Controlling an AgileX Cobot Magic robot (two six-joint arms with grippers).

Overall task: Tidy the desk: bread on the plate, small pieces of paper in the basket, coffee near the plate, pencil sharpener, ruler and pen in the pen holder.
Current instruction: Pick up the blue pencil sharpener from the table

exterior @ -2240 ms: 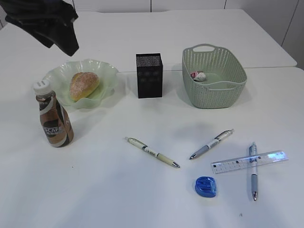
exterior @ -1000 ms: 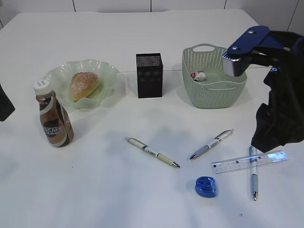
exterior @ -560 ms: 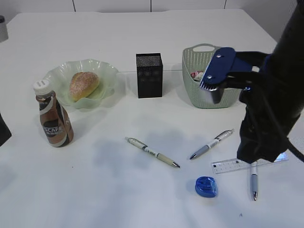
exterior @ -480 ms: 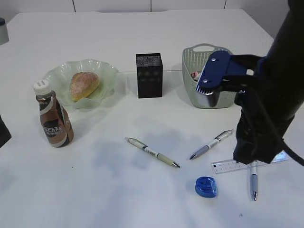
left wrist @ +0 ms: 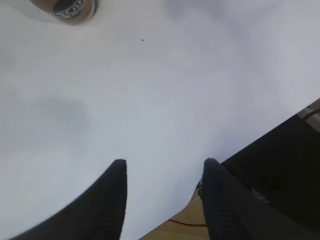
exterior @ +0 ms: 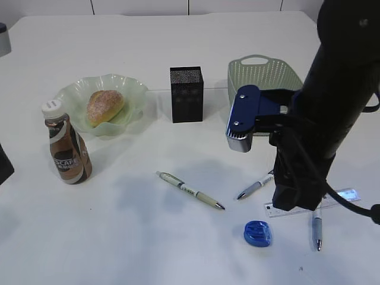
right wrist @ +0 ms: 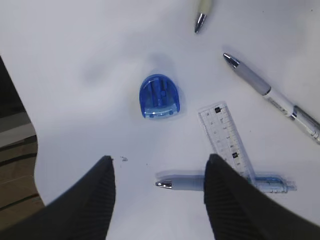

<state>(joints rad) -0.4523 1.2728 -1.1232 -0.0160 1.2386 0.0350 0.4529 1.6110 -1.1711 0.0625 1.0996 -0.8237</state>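
The blue pencil sharpener (right wrist: 159, 97) lay on the desk (right wrist: 75, 45) near its front edge, bare room all round it, the ruler (right wrist: 228, 139) just beside it across a pen (right wrist: 200, 183). The right hand (right wrist: 159, 187) hung over them, spread wide and empty. The left hand (left wrist: 162, 192) was half spread, empty, at the desk's edge.
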